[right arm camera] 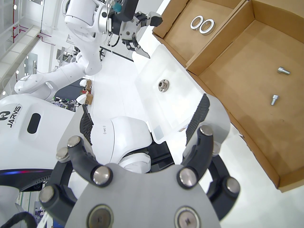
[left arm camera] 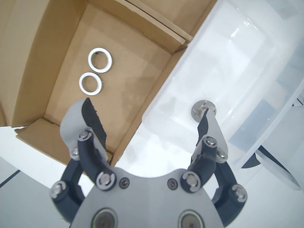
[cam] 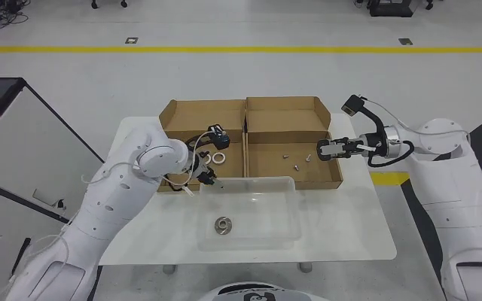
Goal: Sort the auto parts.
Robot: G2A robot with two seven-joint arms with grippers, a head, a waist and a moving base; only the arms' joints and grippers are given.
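Nearest me, in the lower middle of the top view, the clear bin (cam: 263, 218) sits on the white tabletop (cam: 346, 218). The only part in it is a flanged bushing (cam: 223, 223), lying in the bin's left half. It seems to rest flat on its flange with the bore pointing up (so I see no long axis to line up with, only a round rim to straddle).

Just above it in that frame, the left hand (cam: 205, 167) hangs over the bin's far left corner, where the bin meets the left cardboard box (cam: 196, 117). Its fingers are spread wide and hold nothing. From this hand the bushing lies down-frame and a little to the right, with only bare bin floor between them.

Farther up, the left box holds two metal rings (cam: 218, 159) side by side, and the right box (cam: 286, 120) holds a few small bolts (right arm camera: 283, 70). At centre right, the right hand (cam: 325, 148) hovers by the right box's right wall, also open and empty. It is well apart from the bushing, with the box wall and most of the bin in between.

By my reckoning the left arm is plainly the nearer one, so I would take the bushing with that hand.
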